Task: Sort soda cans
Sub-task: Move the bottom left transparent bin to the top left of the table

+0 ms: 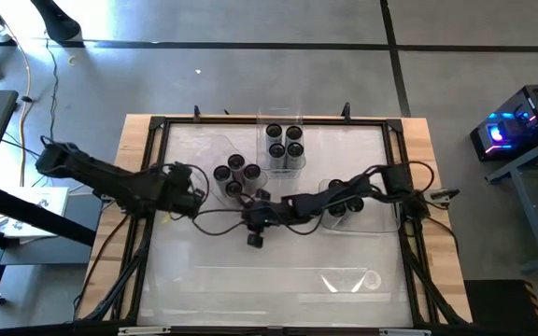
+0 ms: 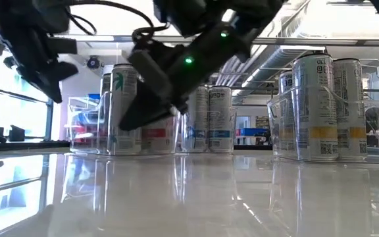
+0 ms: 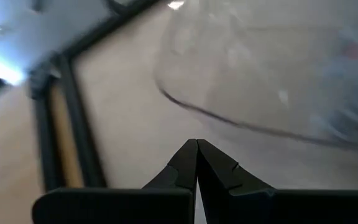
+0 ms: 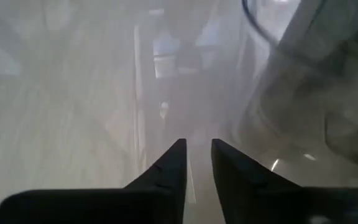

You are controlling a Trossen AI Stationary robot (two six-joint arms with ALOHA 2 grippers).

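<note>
Cans [image 1: 285, 142] sit grouped in three clear trays [image 1: 299, 166], so sorting looks nearly done. Right gripper [image 4: 196, 158] hovers mid-table, fingers narrowly apart, grasping nothing. Left gripper [image 3: 197, 163] is clenched empty beside left tray.

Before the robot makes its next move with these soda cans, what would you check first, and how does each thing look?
1. Right gripper holds nothing: ok, a narrow bare gap shows between its fingers.
2. Left gripper shut and empty: ok.
3. Soda cans upright in the far clear tray: ok.
4. Cans in the left group upright: ok.
5. Arms apart over the table: cannot tell, they come close mid-table.
</note>
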